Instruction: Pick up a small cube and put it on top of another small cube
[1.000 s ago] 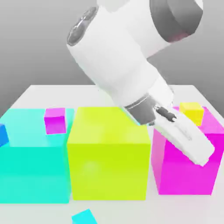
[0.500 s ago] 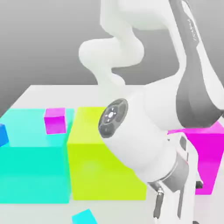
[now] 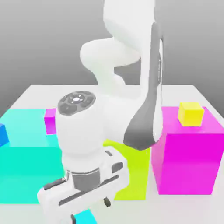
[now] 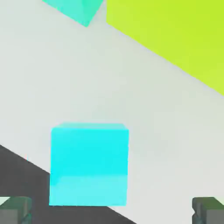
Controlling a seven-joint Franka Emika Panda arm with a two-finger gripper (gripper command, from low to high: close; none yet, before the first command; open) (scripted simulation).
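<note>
The small light cyan cube (image 4: 89, 164) lies on the white table, and a sliver of it (image 3: 85, 217) pokes out under the hand at the front edge of the exterior view. My gripper (image 4: 112, 211) hangs over it, open. One fingertip (image 4: 15, 211) stands on each side, well clear of the cube's faces, and nothing is held. The small magenta cube (image 3: 50, 120) rests on top of the big cyan block (image 3: 24, 153), half hidden behind my wrist (image 3: 81, 131).
A big lime block (image 3: 133, 175) stands in the middle and a big magenta block (image 3: 186, 159) on the exterior view's right, with a small yellow cube (image 3: 190, 113) on it. A darker blue small cube (image 3: 2, 134) sits at the left edge. The lime block (image 4: 175, 35) is close to the hand.
The arm has swung from over the big magenta block on the exterior view's right to the front, coming down over the small cyan cube. The jaws stayed open.
</note>
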